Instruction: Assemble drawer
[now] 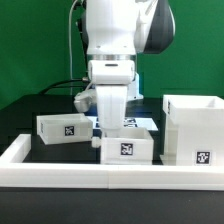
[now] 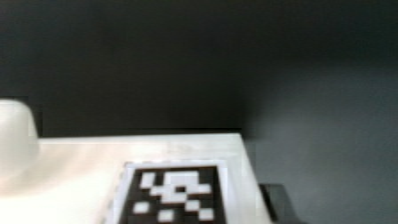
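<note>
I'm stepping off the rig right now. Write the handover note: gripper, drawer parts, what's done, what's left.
Gripper: low over the middle tray box. Whether it is open or shut cannot be told, and no grasp is visible.
Parts: the other tray box is toward the exterior view's left and the casing toward its right. All three stand apart behind the border wall.
Done: nothing joined.
Left: both tray boxes are outside the casing and have to go into it.

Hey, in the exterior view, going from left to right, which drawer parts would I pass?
Left tray box → middle tray box → tall casing.
</note>
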Robot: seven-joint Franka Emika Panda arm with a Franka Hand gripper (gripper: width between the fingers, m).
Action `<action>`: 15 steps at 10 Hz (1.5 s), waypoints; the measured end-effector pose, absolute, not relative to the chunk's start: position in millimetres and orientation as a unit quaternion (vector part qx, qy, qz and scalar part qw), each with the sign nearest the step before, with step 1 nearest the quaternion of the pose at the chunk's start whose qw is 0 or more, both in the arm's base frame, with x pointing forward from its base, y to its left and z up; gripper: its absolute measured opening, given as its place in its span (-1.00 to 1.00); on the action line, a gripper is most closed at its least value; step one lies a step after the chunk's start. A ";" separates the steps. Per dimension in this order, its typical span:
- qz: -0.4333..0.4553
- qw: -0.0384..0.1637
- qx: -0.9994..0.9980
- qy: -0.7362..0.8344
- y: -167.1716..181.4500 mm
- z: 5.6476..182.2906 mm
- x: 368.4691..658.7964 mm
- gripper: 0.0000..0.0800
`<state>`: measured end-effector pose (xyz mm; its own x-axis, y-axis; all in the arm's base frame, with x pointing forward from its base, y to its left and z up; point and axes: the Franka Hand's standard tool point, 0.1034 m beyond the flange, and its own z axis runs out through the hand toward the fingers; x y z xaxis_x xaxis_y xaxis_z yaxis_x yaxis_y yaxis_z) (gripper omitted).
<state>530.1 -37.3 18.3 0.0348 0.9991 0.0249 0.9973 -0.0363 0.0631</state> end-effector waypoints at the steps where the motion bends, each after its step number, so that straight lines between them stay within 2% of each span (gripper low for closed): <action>1: 0.032 0.014 0.718 0.695 -28.3 17.3 534.2 -0.90; 6: 0.024 0.007 0.715 0.698 -24.0 15.8 534.1 -0.90; 8: 0.008 -0.008 0.713 0.701 -16.4 15.7 532.6 -0.90; 15: 0.008 -0.010 0.711 0.703 -9.0 12.4 531.5 -0.90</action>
